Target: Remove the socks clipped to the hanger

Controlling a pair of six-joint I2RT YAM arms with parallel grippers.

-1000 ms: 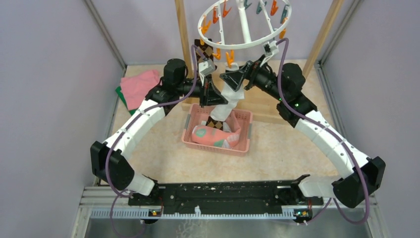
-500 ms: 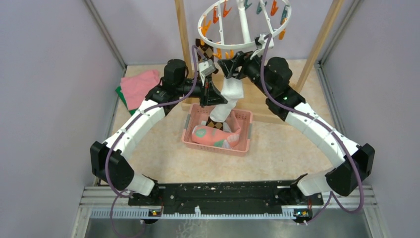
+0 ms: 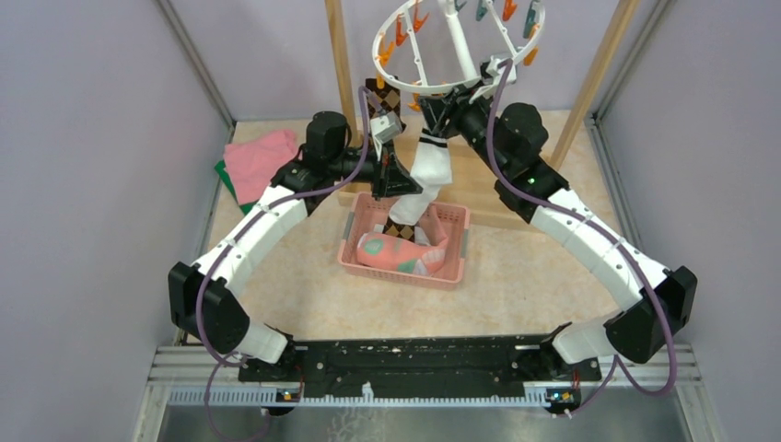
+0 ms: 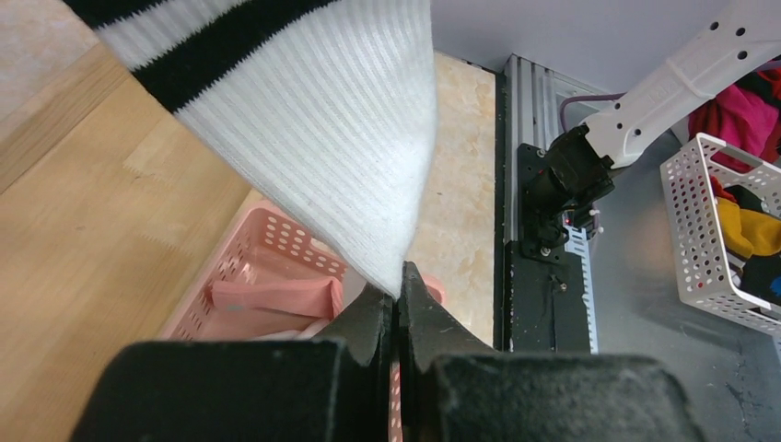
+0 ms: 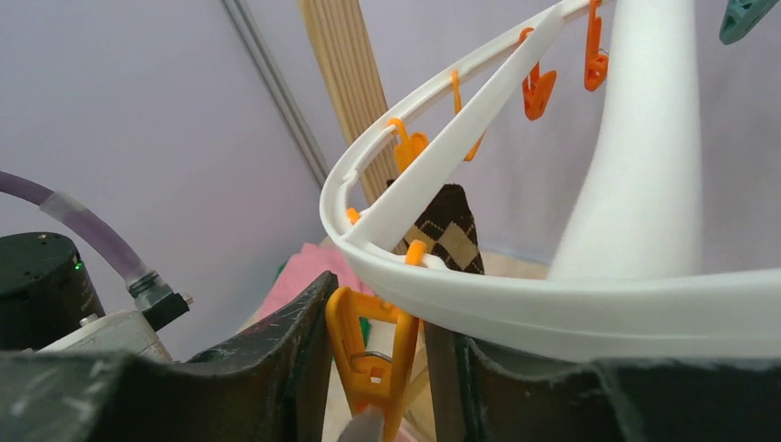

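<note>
Upper centre of your left wrist view: the white sock (image 4: 304, 120) is ribbed knit cloth, matt, banded in black. Below it, the pink basket (image 4: 276, 244) is perforated plastic with a slight sheen, set beside a board (image 4: 83, 212) of pale, smooth wood. In your right wrist view the hanger (image 5: 553, 308) is smooth, glossy white plastic. The orange clip (image 5: 367, 376) at lower centre is shiny plastic with a thin metal spring. Behind it the argyle sock (image 5: 448, 235) is fine knit. The post (image 5: 345, 83) at upper centre is bare, straight-grained wood.
</note>
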